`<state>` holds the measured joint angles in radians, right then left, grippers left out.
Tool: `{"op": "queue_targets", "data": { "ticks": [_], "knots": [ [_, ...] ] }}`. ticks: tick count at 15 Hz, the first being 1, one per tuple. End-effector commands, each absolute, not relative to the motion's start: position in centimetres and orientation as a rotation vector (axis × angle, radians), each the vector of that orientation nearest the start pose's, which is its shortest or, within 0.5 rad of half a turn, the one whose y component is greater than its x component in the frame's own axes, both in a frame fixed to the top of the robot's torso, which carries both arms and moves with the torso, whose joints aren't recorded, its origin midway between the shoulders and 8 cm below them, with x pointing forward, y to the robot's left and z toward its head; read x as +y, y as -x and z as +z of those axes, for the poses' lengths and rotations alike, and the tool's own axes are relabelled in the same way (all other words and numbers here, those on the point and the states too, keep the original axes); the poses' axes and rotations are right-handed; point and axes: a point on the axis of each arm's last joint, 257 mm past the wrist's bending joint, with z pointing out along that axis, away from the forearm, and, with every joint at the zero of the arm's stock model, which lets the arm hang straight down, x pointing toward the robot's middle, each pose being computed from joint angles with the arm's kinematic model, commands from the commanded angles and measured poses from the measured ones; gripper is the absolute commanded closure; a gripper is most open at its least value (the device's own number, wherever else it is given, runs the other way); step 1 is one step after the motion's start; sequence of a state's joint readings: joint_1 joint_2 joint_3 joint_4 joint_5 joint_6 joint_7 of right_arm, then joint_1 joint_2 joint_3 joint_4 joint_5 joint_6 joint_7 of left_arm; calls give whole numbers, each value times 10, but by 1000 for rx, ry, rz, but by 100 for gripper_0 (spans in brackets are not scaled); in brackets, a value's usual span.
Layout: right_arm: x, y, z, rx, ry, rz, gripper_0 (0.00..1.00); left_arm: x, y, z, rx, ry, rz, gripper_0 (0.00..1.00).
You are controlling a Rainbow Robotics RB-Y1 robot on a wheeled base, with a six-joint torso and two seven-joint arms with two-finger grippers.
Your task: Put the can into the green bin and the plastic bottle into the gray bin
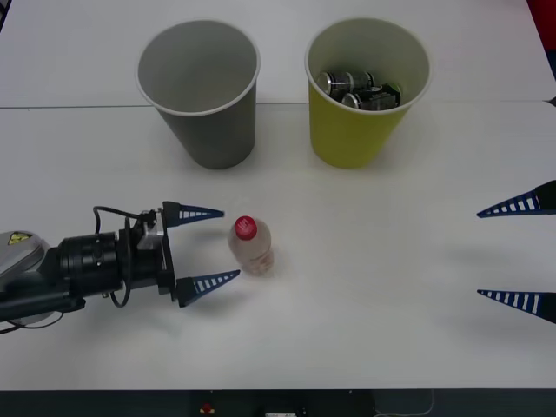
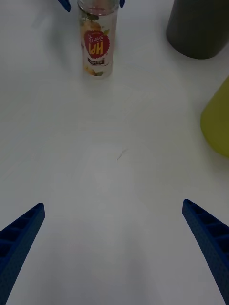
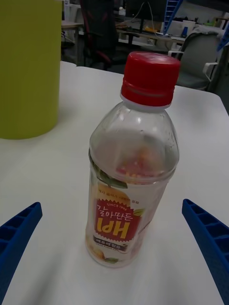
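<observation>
The plastic bottle (image 1: 250, 246) stands upright on the white table, clear with a red cap and a pale label; it also appears as the bottle (image 3: 131, 162) and the bottle (image 2: 97, 40). My left gripper (image 1: 211, 246) is open just left of it, fingertips short of its sides, nothing held. The gray bin (image 1: 201, 91) stands at the back left, empty inside. The green bin (image 1: 365, 91) stands at the back right with cans (image 1: 358, 89) lying in it. My right gripper (image 1: 502, 253) is open at the right edge of the table, far from the bottle.
The green bin's wall (image 3: 29, 66) rises beyond the bottle in the left wrist view. A table seam runs behind the bins. Office chairs and desks stand in the room behind. The white tabletop (image 1: 382, 330) stretches between the two grippers.
</observation>
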<state>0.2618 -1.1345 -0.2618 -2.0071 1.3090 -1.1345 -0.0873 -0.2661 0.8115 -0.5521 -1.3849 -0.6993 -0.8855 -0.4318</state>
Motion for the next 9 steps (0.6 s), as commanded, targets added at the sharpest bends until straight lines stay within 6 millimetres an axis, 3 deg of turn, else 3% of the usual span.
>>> {"op": "queue_targets", "data": {
  "ticks": [1, 7, 8, 9],
  "knots": [
    [-286, -341, -167, 1596, 1634, 209, 0, 94, -418, -248, 1364, -1191, -729, 0],
    [-286, -341, -167, 1596, 1634, 209, 0, 66, -423, -256, 1369, -1188, -715, 0],
    [-286, -341, -167, 1596, 1634, 209, 0, 67, -424, -256, 1369, -1191, -709, 6],
    [-286, -341, -167, 1596, 1634, 209, 0, 66, -424, -257, 1370, -1192, -710, 75]
  ]
}}
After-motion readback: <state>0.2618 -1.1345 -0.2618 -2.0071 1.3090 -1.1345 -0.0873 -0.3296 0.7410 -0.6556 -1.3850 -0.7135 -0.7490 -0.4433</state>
